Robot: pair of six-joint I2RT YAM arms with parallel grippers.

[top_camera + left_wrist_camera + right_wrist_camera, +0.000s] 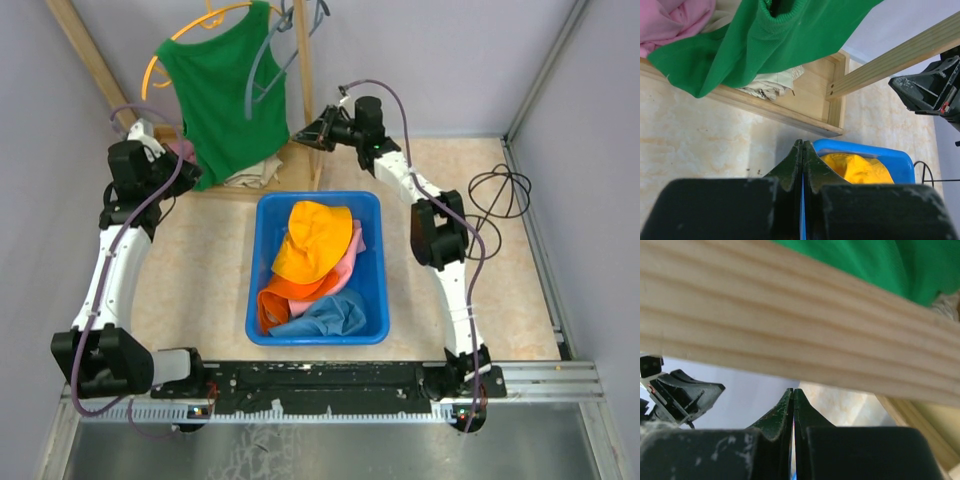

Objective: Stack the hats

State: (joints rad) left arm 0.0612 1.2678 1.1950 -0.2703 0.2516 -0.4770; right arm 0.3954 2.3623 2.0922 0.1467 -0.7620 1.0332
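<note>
Hats (315,265): lay jumbled inside blue bin (256,270), yellow-orange uppermost, likely tossed in, not yet stacked. Left tool (802,150) and right tool (793,392): hovered beyond bin's far edge, closed fully, gripping nothing, probably parked clear before reaching in. Found no readable writing.

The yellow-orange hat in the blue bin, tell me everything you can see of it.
The yellow-orange hat is a soft fabric bucket hat, plain in colour, with a floppy brim. It lies crumpled and tilted, uppermost on the pile of hats in the blue bin, toward the bin's far end. It rests on the pink hat and the bright orange hat, which show from under its edges. Nothing lies on top of it.
</note>
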